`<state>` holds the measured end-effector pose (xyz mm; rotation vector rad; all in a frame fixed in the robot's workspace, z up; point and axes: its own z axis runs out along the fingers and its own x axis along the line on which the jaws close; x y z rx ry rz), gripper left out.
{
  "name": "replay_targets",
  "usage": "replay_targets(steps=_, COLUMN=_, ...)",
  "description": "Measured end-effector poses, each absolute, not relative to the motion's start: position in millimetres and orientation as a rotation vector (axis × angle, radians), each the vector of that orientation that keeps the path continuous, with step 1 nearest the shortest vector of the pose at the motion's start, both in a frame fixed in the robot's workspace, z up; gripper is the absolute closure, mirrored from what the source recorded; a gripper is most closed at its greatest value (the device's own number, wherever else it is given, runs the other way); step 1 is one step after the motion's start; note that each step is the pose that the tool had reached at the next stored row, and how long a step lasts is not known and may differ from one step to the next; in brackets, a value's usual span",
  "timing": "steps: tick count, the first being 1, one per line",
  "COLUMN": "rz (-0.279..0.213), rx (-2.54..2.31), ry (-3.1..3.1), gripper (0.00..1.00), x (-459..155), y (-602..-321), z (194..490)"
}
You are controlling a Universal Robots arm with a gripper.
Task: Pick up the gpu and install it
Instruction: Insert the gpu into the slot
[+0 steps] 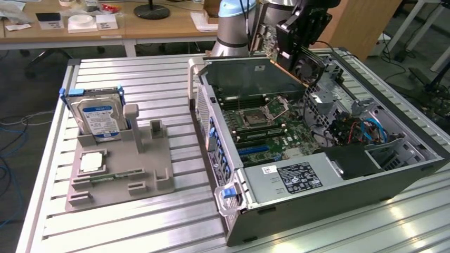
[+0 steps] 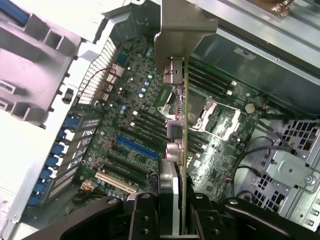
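Observation:
My gripper (image 1: 304, 25) hangs over the far side of the open computer case (image 1: 338, 184), shut on the gpu (image 1: 301, 59). The gpu is a dark card with a fan and a copper-coloured edge, held tilted above the motherboard (image 1: 264, 126). In the wrist view the gpu (image 2: 183, 145) appears edge-on between my black fingers (image 2: 144, 216), its silver bracket (image 2: 182, 30) pointing away from me. It floats clear of the motherboard (image 2: 125, 125) and its blue slot (image 2: 135, 149).
A grey holder (image 1: 119, 174) on the slatted table (image 1: 140, 79) at the exterior view's left carries an upright hard drive (image 1: 98, 118) and a small silver chip (image 1: 91, 162). Inside the case are cables (image 1: 359, 129) and a power supply (image 1: 292, 176). Desks stand behind.

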<state>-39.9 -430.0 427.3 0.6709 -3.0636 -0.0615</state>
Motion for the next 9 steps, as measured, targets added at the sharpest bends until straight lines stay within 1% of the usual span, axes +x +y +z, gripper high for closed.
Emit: replay_targets(steps=9, rz=-0.061, rx=0.83, ry=-3.022, gripper=0.72, x=-39.9, y=-430.1, z=427.2)
